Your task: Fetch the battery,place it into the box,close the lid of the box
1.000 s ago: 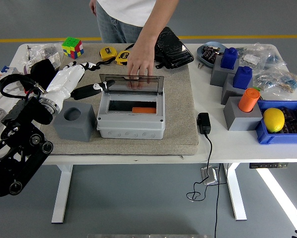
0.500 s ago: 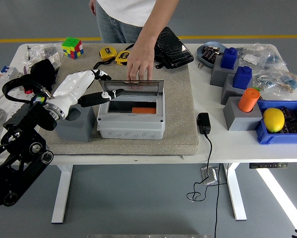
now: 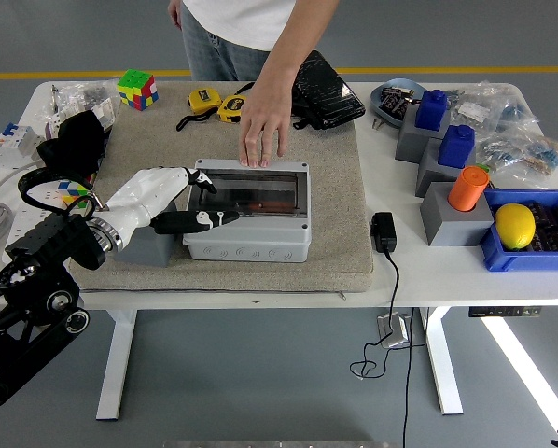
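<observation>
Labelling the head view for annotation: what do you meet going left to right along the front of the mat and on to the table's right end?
robot hand → box → black power adapter → orange cylinder → lemon

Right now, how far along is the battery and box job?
The orange battery shows inside the grey box, through the clear lid, which lies down flat. The left hand rests at the box's left end; a person's hand steadies the far edge. Whether it latched, I can't tell.
</observation>
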`<state>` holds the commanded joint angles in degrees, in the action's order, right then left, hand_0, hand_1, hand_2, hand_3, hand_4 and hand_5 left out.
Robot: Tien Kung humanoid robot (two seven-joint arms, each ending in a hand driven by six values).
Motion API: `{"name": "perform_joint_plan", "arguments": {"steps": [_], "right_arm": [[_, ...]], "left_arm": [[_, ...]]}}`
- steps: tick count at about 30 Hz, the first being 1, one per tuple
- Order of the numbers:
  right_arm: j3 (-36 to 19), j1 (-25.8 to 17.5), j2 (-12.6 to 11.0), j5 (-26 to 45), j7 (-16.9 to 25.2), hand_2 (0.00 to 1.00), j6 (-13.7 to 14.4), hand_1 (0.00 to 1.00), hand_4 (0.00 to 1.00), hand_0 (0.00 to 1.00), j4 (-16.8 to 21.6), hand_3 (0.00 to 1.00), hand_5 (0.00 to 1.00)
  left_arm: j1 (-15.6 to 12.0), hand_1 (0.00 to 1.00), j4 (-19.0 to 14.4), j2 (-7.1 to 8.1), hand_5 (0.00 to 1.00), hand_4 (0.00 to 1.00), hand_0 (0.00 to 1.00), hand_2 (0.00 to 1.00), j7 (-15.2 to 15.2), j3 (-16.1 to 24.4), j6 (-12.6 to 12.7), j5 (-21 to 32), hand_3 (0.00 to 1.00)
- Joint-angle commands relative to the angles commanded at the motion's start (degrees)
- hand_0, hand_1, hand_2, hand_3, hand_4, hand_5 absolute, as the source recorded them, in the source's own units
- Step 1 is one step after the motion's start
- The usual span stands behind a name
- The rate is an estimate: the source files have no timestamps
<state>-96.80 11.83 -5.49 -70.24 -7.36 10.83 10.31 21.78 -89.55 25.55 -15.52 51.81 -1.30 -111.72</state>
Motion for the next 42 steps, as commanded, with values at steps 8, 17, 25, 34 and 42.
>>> {"name": "perform_joint_plan", "arguments": {"steps": [8,17,25,34,42], "right_arm": [[-0.29,0.05,-0.07,-0.18,-0.04,0.758,-0.01,0.775,0.998,0.834,0.0,0.794,0.998],[-0.27,-0.09,0.44,-0.26,0.05,0.758,-0.04,0.774,0.998,0.834,0.0,0.794,0.998],[-0.21,-0.31,0.87,-0.29,0.01,0.758,-0.1,0.773,0.998,0.833,0.0,0.794,0.998],[0.02,-0.28,0.86,-0.53,0.01,0.758,-0.1,0.773,0.998,0.833,0.0,0.794,0.998],[-0.11,-0.57,0.92,-0.87,-0.13,0.758,-0.17,0.773,0.998,0.833,0.0,0.793,0.998]], "left_arm": [[0.67,0.768,-0.66,1.9,0.998,0.998,0.768,0.734,0.24,-0.4,0.83,0.0,0.734],[-2.72,0.803,1.74,-6.97,0.998,0.998,0.767,0.761,8.1,12.45,9.95,-3.93,0.771],[-5.5,0.911,5.37,-14.28,0.998,0.998,0.858,0.874,21.14,24.7,16.29,8.39,0.868],[-6.42,0.95,11.02,-13.55,0.998,0.998,0.903,0.902,32.43,30.92,11.11,30.36,0.897],[-7.98,0.968,14.71,-13.2,0.998,0.998,0.922,0.917,35.59,32.78,6.37,49.63,0.909]]}}
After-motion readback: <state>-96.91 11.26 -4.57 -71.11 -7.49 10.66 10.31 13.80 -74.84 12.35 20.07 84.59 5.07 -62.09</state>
